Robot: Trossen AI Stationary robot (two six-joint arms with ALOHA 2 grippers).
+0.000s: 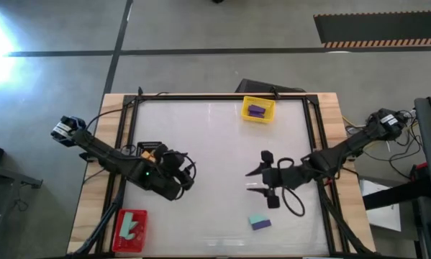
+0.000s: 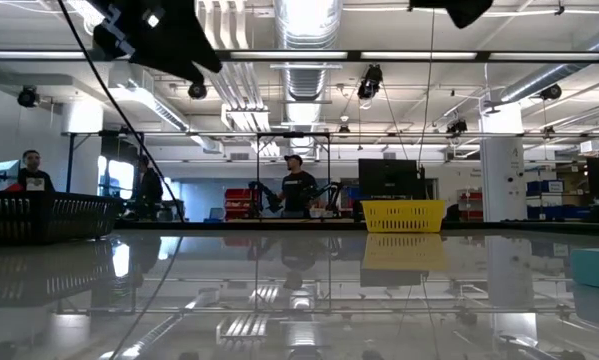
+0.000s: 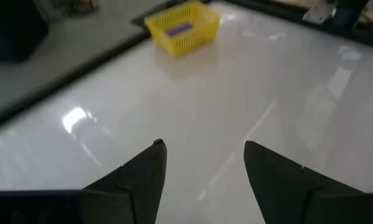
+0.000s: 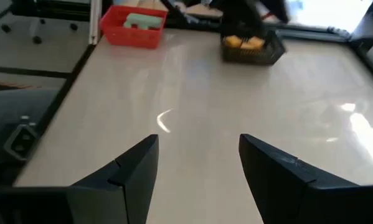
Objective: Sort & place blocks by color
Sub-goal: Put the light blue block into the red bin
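My left gripper (image 3: 205,149) hangs open over the table's left half, beside the black tray (image 1: 150,152) that holds orange cubes (image 4: 245,42). It faces the yellow tray (image 3: 183,25), where a purple block (image 1: 256,111) lies. My right gripper (image 4: 198,142) hangs open over the right half (image 1: 258,181) and faces the red tray (image 4: 133,26), which holds mint-teal blocks (image 1: 131,224). A mint-teal block and a purple block (image 1: 260,221) lie side by side on the table near the front edge, close to my right gripper. Neither gripper has anything between its fingers.
The white table top (image 1: 215,144) has a dark frame around it. The yellow tray stands at the far edge, the red tray at the near left corner. People stand in the room beyond the table (image 2: 297,190).
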